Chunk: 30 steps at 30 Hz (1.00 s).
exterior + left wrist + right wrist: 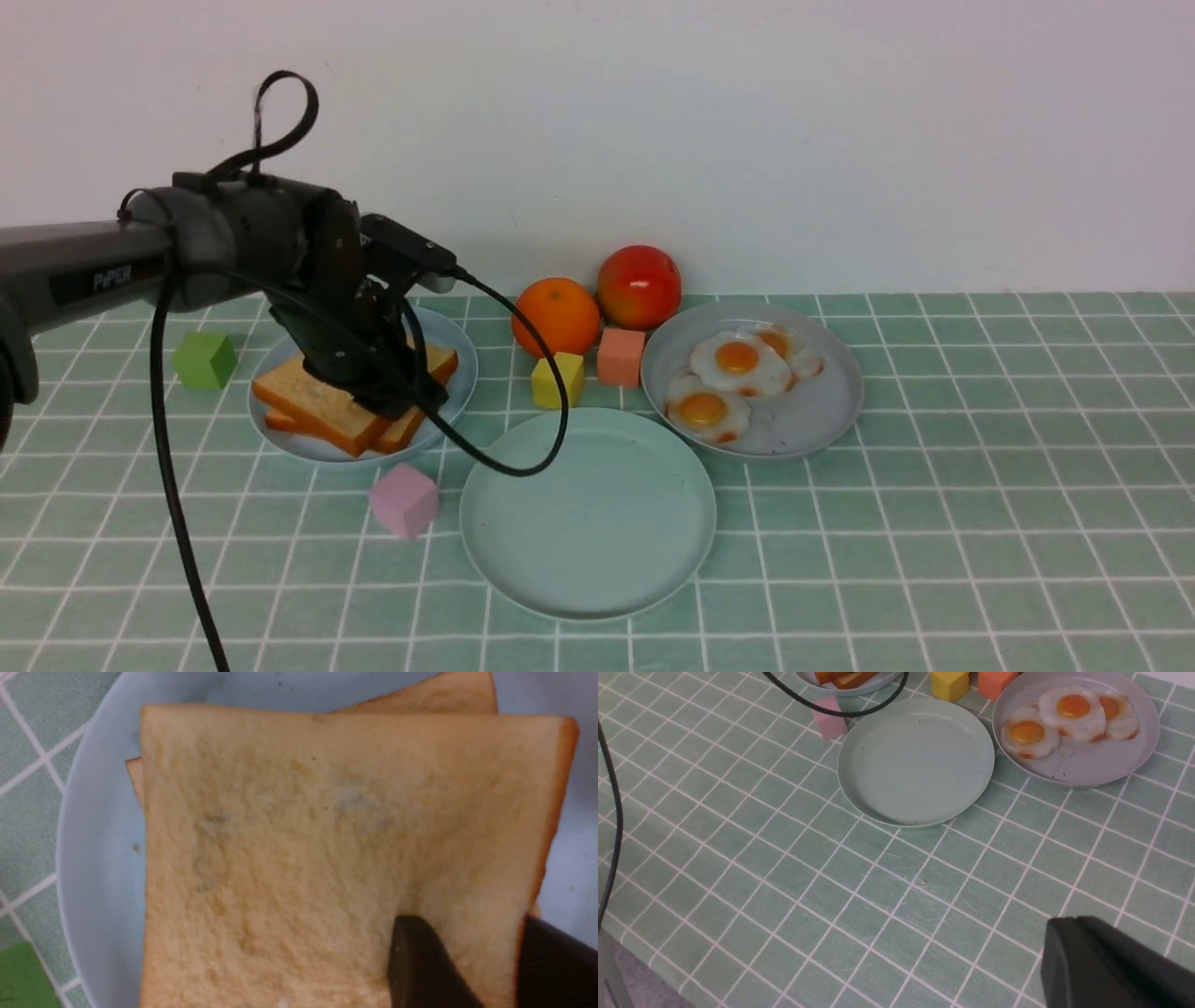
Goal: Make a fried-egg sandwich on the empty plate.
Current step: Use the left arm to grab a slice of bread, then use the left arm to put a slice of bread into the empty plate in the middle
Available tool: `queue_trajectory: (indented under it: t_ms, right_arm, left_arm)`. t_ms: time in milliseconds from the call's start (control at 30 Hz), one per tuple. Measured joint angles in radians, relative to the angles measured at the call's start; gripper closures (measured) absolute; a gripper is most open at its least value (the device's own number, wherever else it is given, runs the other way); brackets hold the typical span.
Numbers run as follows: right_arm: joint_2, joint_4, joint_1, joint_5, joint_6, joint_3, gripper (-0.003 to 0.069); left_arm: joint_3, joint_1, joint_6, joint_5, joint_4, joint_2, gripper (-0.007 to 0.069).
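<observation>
The empty mint-green plate [588,513] [915,760] lies at the table's middle front. Behind it to the left, a pale blue plate [464,359] holds stacked toasted bread slices [317,401]. My left gripper [401,397] [467,926] is down on that stack. One finger presses into the top slice's [303,835] face and the other sits against its crust edge, and they are closing on the strip of bread between them. Fried eggs [738,359] [1071,711] lie on the grey plate [822,420] at the right. My right gripper [1064,926] hovers shut over bare tablecloth.
An orange [555,315] and a red fruit [639,286] stand at the back. Yellow [557,380] and salmon [621,356] cubes sit between the plates. A pink cube [403,499] lies left of the mint plate, a green cube [204,359] far left. The arm's cable [523,448] droops over the mint plate's rim.
</observation>
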Motion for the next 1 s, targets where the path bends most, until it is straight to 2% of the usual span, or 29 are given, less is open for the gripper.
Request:
queue_trajectory:
  t_ms: [100,167,200,267,400,467,667,833,1000]
  right_arm:
    - [0.000,0.000,0.000,0.000,0.000,0.000,0.0637]
    - [0.000,0.000,0.000,0.000,0.000,0.000,0.0637]
    - [0.000,0.000,0.000,0.000,0.000,0.000,0.0637]
    - [0.000,0.000,0.000,0.000,0.000,0.000,0.0634]
    - [0.000,-0.004,0.000,0.001,0.000,0.000,0.0631]
    - [0.000,-0.020,0.000,0.009,0.000,0.000,0.0627]
    - [-0.012,-0.031,0.000,0.021,0.000,0.000,0.0627]
    - [-0.021,-0.031,0.000,0.022,0.000,0.000,0.0627]
    - [-0.023,-0.031,0.000,0.023,0.000,0.000,0.0627]
  left_arm:
    - [0.000,-0.013,0.004,0.015,0.005,-0.024,0.0453]
    - [0.003,-0.032,0.004,0.034,0.019,-0.062,0.0564]
    - [0.003,-0.043,0.003,0.042,0.022,-0.087,0.0596]
    - [0.003,-0.060,-0.001,0.050,0.023,-0.123,0.0612]
    - [0.003,-0.140,-0.019,0.093,0.015,-0.241,0.0613]
    - [0.023,-0.231,-0.023,0.113,-0.001,-0.303,0.0613]
    - [0.125,-0.403,-0.023,0.110,0.000,-0.298,0.0613]
    - [0.161,-0.473,-0.023,0.061,0.017,-0.250,0.0613]
    - [0.162,-0.482,-0.023,0.003,0.026,-0.195,0.0613]
